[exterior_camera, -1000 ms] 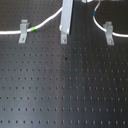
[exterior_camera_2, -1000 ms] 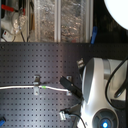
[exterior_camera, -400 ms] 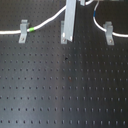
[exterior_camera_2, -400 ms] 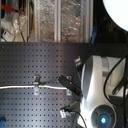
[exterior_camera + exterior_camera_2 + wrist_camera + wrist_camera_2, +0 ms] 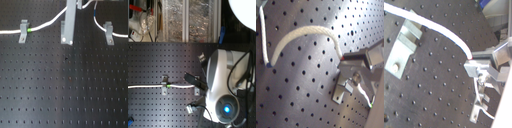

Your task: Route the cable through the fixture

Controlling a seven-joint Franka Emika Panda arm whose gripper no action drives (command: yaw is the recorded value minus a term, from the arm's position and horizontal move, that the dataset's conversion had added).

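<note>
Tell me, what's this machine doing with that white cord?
A single robot arm is threading a white cable through small metal clips bolted to a black perforated board. In the first exterior view the cable already passes the left clip and the right clip. The gripper hangs at the middle clip, largely hiding it. Both wrist views show the fingers pinching the cable just beside a clip.

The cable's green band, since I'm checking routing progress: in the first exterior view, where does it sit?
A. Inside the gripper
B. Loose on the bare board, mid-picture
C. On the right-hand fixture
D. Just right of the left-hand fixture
D: the green band on the cable lies immediately beside the left-hand fixture, on the first exterior view's right of it.
</note>
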